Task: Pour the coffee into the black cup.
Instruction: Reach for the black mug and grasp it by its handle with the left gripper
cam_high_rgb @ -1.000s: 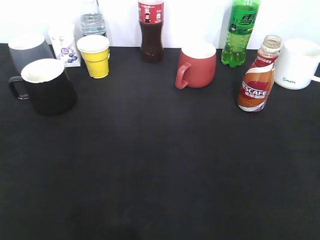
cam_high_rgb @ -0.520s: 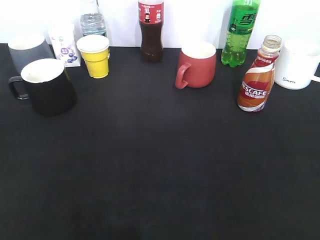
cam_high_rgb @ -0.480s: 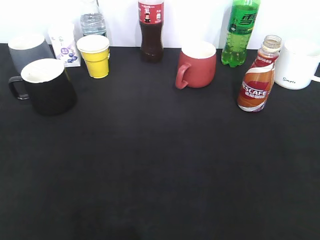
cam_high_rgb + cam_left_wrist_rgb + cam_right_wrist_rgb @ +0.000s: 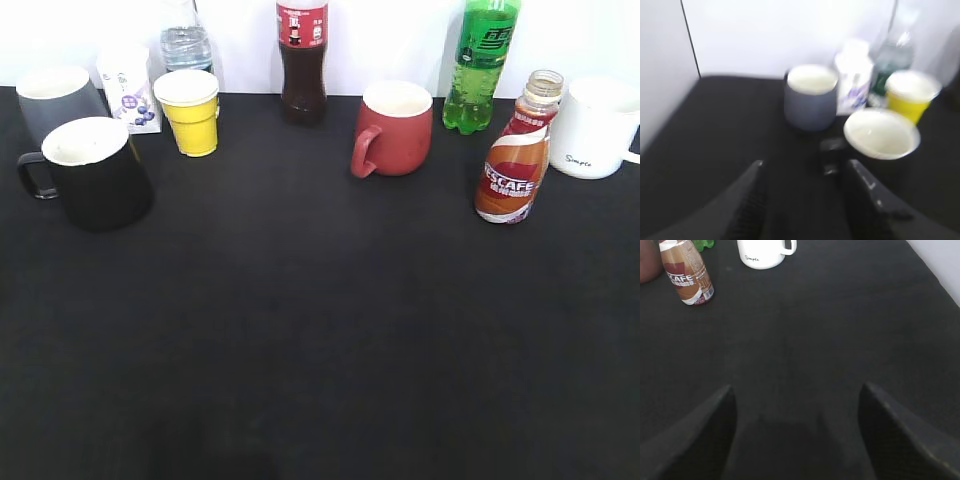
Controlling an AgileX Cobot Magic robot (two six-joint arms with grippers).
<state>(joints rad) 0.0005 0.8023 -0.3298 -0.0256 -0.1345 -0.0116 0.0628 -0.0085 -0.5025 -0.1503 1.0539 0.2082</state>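
The coffee bottle (image 4: 516, 152), small and clear with a red, orange and white Nescafe label and no cap, stands upright at the right of the black table. It also shows in the right wrist view (image 4: 686, 274). The black cup (image 4: 98, 172), white inside with its loop handle to the left, stands at the far left; it also shows in the left wrist view (image 4: 881, 134). Neither gripper shows in the exterior view. My left gripper (image 4: 805, 165) is open and empty, short of the cup's handle. My right gripper (image 4: 797, 390) is open and empty, well short of the bottle.
Along the back stand a grey cup (image 4: 55, 98), a small carton (image 4: 128, 88), a yellow paper cup (image 4: 190, 111), a water bottle (image 4: 186, 42), a dark-drink bottle (image 4: 302, 62), a red mug (image 4: 393, 128), a green bottle (image 4: 481, 65) and a white mug (image 4: 595, 127).
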